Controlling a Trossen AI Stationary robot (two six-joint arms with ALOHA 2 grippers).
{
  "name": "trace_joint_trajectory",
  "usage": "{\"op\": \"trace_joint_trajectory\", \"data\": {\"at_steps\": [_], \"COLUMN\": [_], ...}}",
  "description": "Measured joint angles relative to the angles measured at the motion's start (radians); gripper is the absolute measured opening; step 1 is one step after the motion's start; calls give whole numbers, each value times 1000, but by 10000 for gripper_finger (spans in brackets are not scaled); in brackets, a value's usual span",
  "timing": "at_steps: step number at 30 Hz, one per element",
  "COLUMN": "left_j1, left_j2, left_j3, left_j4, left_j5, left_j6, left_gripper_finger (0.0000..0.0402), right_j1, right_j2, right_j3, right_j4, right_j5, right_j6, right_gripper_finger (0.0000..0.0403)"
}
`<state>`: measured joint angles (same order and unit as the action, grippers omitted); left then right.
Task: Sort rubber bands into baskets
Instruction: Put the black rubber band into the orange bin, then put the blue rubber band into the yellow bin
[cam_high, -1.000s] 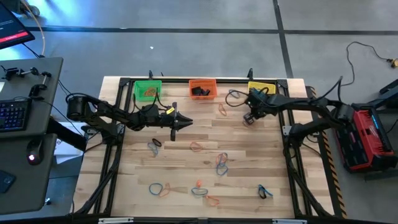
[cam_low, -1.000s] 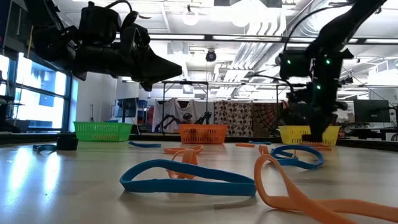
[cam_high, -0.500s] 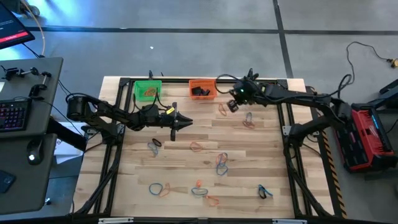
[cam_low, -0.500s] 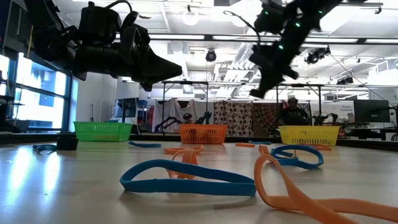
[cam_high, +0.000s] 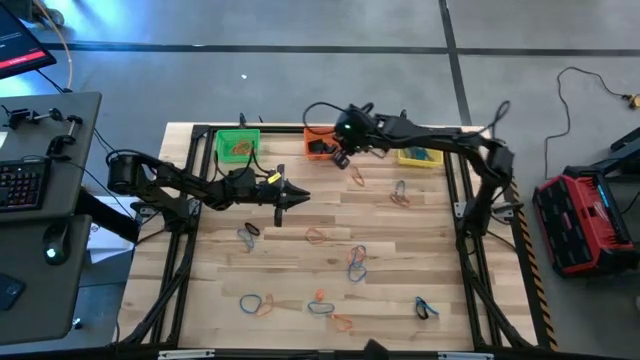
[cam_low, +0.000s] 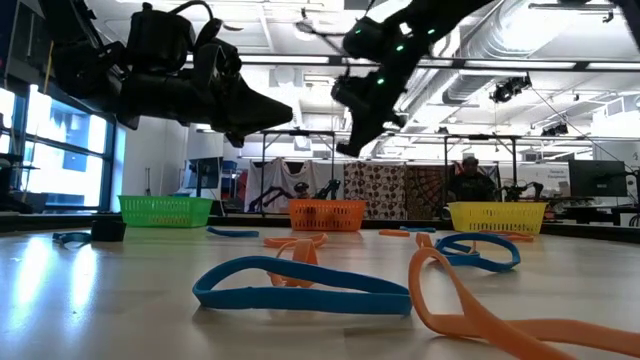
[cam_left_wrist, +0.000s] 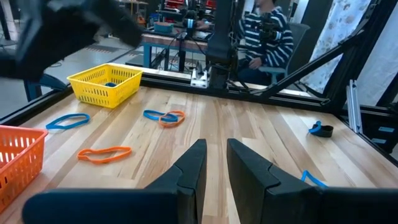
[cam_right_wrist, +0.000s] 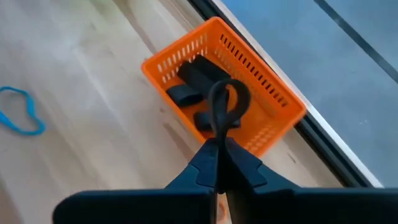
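Sorting partly done: right hand (cam_right_wrist: 219, 148) clamps black rubber loop (cam_right_wrist: 227, 102) over red-orange mesh basket (cam_right_wrist: 273, 109); many thin coloured loops (cam_high: 355, 262) remain on bench; left hand (cam_left_wrist: 214, 163) slightly parted, empty.

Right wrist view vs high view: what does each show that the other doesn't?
Right wrist only: the right hand is shut on a black rubber band.

High only: the green basket, the yellow basket, the left hand hovering mid-table, and bands scattered across the table.

Both: the orange basket with black bands lying inside, and the right hand beside it.
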<state>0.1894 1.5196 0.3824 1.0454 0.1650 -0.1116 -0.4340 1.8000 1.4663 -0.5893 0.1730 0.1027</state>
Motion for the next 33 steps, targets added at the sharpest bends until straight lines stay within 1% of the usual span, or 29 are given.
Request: {"op": "trace_joint_trajectory", "data": {"at_steps": [5,10,17,21,26,33], "left_j1": [0,0,0,0,0,0], "left_j2": [0,0,0,0,0,0], "left_j3": [0,0,0,0,0,0], "left_j4": [0,0,0,6,5,2], "left_j5": [0,0,0,0,0,0], "left_j6": [0,-1,6,26,12,9], "left_gripper_finger": [53,53,53,53,53,53], "right_j1": [-19,-43,-67,-71,-70,-71], "right_j2": [137,240,296,308,312,312], "right_j3": [121,183,190,190,189,189], "right_j4": [-51,-58,-43,-42,-25,-14], "right_j5": [-8,-40,-79,-89,-95,-93], "right_j6": [-28,-33,-15,-6,-12,5], "right_gripper_finger": [0,0,0,10,44,124]}}
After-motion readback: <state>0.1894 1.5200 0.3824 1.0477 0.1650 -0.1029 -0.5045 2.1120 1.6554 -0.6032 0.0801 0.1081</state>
